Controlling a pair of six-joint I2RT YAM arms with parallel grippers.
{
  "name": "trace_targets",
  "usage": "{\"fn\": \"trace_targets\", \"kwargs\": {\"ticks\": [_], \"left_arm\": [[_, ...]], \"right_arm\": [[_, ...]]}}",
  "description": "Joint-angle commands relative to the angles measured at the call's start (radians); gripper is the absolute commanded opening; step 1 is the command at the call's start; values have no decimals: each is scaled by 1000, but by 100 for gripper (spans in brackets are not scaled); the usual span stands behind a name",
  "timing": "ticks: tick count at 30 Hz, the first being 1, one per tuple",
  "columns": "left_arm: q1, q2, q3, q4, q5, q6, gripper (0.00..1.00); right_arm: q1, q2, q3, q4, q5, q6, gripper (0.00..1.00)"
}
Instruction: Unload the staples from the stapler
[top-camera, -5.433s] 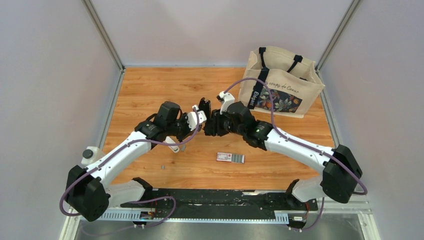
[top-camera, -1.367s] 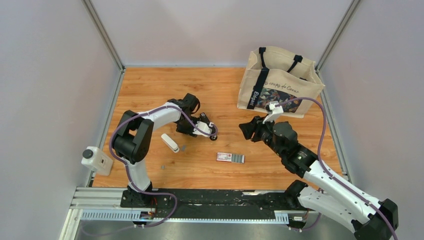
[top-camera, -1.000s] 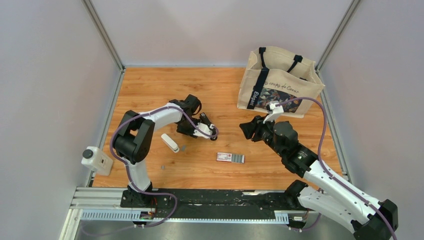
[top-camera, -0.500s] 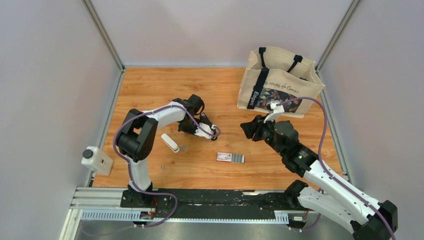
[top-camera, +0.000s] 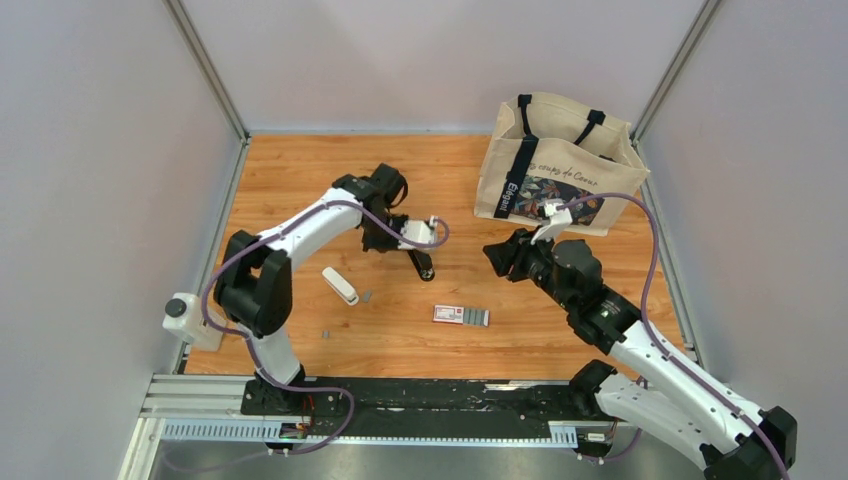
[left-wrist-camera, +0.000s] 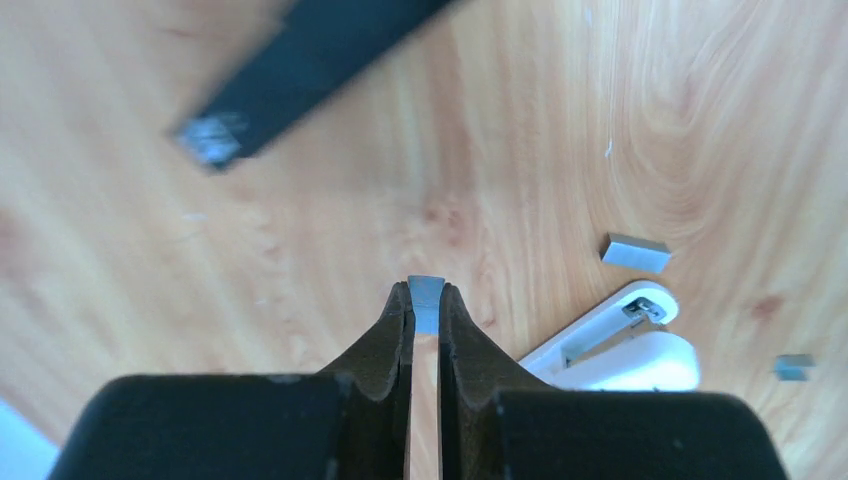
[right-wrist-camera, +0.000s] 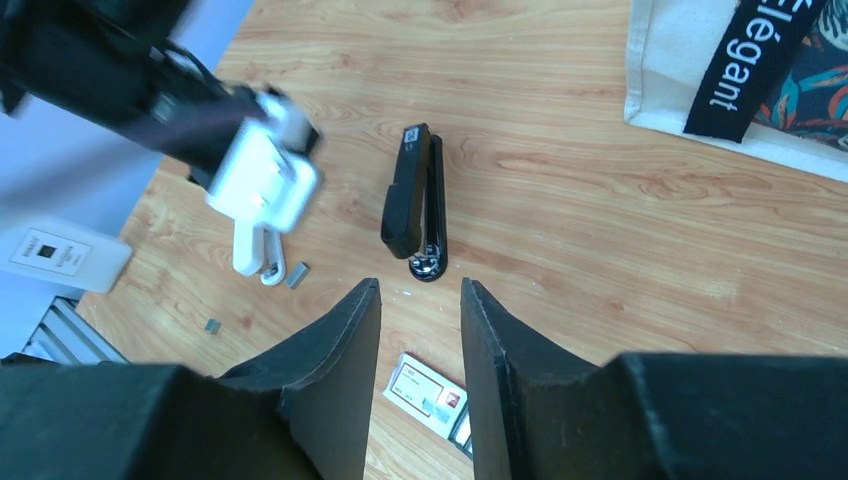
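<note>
A black stapler (top-camera: 420, 262) lies shut on the wooden table; it also shows in the right wrist view (right-wrist-camera: 414, 205) and blurred in the left wrist view (left-wrist-camera: 300, 70). My left gripper (top-camera: 385, 243) hangs just left of it, shut on a short silvery-grey strip of staples (left-wrist-camera: 427, 302) pinched at its fingertips (left-wrist-camera: 398, 310). Loose staple bits (left-wrist-camera: 635, 252) (top-camera: 326, 333) lie by a white stapler (top-camera: 340, 285). My right gripper (top-camera: 495, 255) is open and empty (right-wrist-camera: 420, 290), hovering to the right of the black stapler.
A small red-and-white box (top-camera: 460, 316) lies in front of the staplers. A canvas tote bag (top-camera: 560, 165) stands at the back right. A white bottle-like item (top-camera: 190, 315) sits at the left table edge. Grey walls enclose the table.
My left gripper has come off the black stapler and lifted up and back, with a staple strip between its fingers. The stapler stays lying on the table. The right arm moved away to the right.
</note>
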Motion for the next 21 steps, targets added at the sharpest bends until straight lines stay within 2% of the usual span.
{"fn": "trace_targets", "kwargs": {"ticks": [1, 4, 6, 8, 9, 11, 12, 13, 14, 15, 16, 17, 18, 21], "left_arm": [[26, -196, 213, -189, 326, -241, 7], [53, -271, 288, -225, 546, -389, 6], [65, -324, 307, -214, 685, -471, 2], [93, -360, 305, -164, 784, -609, 0], [105, -389, 290, -136, 898, -660, 0], [139, -417, 259, 8, 1018, -871, 0], [145, -441, 211, 83, 1128, -961, 1], [148, -453, 181, 269, 1169, -1164, 1], [148, -476, 146, 391, 1215, -1292, 1], [148, -489, 58, 706, 1223, -1433, 1], [148, -501, 8, 895, 1226, -1735, 2], [147, -512, -79, 1088, 1209, -1887, 2], [148, -509, -107, 1407, 1203, -2141, 2], [145, -474, -130, 1710, 1190, -2408, 2]], "right_arm": [[-15, -57, 78, 4, -41, -16, 39], [-24, -83, 103, 1, -73, -12, 41], [-27, -85, 113, 1, -151, 7, 45], [-29, -79, 135, 22, -195, 27, 47], [-29, -76, 143, 37, -256, 40, 50], [-29, -54, 162, 91, -324, 62, 54], [-30, -45, 172, 111, -400, 80, 60], [-32, -17, 181, 158, -444, 90, 62], [-32, -2, 207, 175, -481, 99, 63], [-30, 16, 216, 212, -542, 131, 63], [-30, 42, 228, 235, -571, 149, 62], [-29, 55, 229, 261, -606, 171, 59], [-29, 62, 229, 309, -613, 201, 58], [-26, 69, 227, 358, -605, 223, 57]]}}
